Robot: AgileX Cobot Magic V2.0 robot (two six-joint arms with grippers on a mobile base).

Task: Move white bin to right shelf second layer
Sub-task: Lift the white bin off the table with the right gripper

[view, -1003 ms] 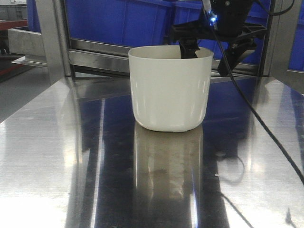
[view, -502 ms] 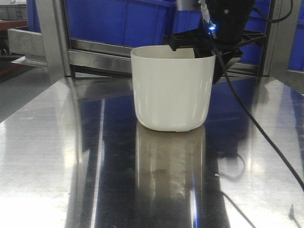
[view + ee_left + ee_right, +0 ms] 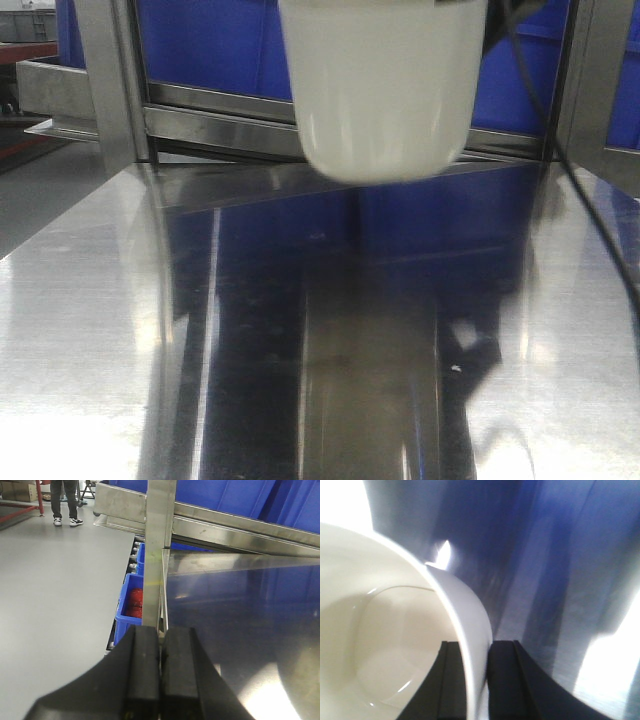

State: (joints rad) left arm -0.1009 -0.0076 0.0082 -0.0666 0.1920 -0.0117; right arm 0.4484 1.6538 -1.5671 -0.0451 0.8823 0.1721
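Observation:
The white bin [image 3: 380, 90] hangs in the air above the steel tabletop [image 3: 100, 320], blurred, with its rim cut off by the top of the front view. In the right wrist view my right gripper [image 3: 476, 647] is shut on the white bin's wall [image 3: 470, 615], one finger inside the tub and one outside. The cream inside of the tub [image 3: 385, 635] holds nothing. My left gripper [image 3: 161, 632] is shut on nothing, low over the table's left edge. The right shelf second layer is out of view.
Blue crates [image 3: 220, 40] sit behind a steel rail [image 3: 220, 115] at the back, between upright posts [image 3: 110, 80]. A black cable [image 3: 600, 230] hangs at the right. Left of the table are a post [image 3: 159, 540], a small blue box [image 3: 131, 602] and a standing person [image 3: 65, 500].
The white bin stood on the table with the right gripper closing on its far rim; now it is lifted well clear of the tabletop and slightly to the right.

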